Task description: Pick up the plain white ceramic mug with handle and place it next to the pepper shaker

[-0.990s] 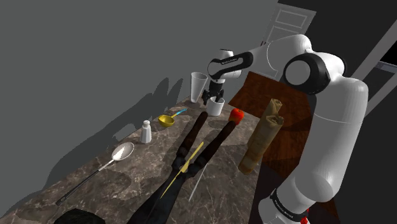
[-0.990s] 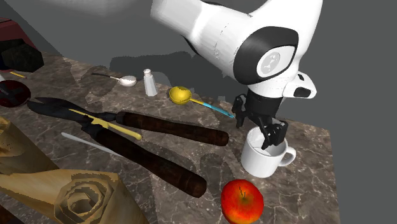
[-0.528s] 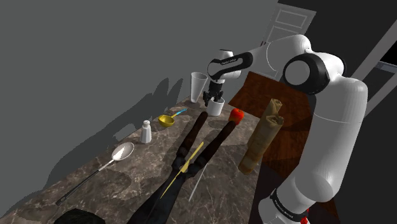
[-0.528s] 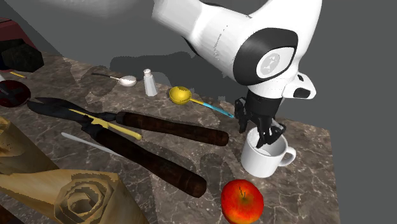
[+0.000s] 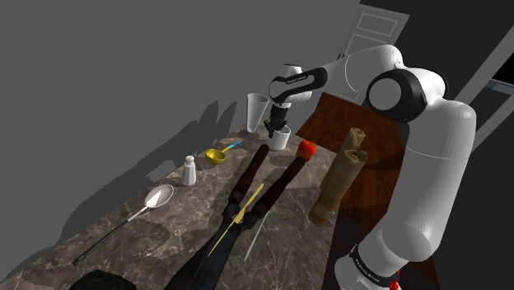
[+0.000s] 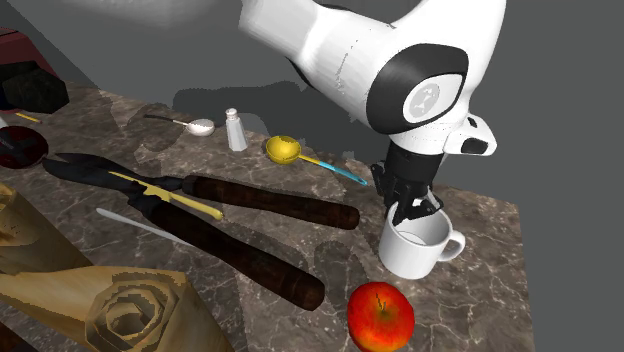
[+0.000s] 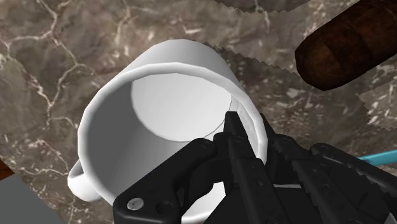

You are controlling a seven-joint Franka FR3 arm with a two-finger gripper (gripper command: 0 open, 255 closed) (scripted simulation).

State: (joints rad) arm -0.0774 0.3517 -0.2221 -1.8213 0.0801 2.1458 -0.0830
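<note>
Dark brown marble with pale veins forms the countertop [image 5: 165, 239], backed by a plain grey wall [image 5: 123, 66]; a white panelled door [image 5: 375, 33] stands at the upper right of the shoulder view.

The white mug [image 6: 415, 250] stands upright near the counter's far end, a little right of centre in the second exterior view, its handle pointing to that frame's right. In the shoulder view the mug [image 5: 281, 138] sits just above centre, beside a taller white cup [image 5: 258, 109]. The black gripper [image 6: 410, 210] comes down onto its rim from above. In the wrist view the gripper [image 7: 232, 121] has its fingers pinched nearly together over the mug [image 7: 172, 102] wall, one inside the bowl and one outside, gripping the rim opposite the handle.

A red apple [image 6: 380, 316] lies near the mug, lower in the second exterior frame. Long shears [image 6: 270, 200] with dark wooden handles stretch across the middle of the counter. A yellow measuring spoon [image 6: 283, 149] with a blue handle lies between the mug and the white pepper shaker [image 6: 235, 131], which stands upright well apart from the mug, toward the upper left. A silver spoon [image 6: 200, 126] lies just beside the shaker. A rolled wooden log [image 5: 339, 177] lies right of centre in the shoulder view.
</note>
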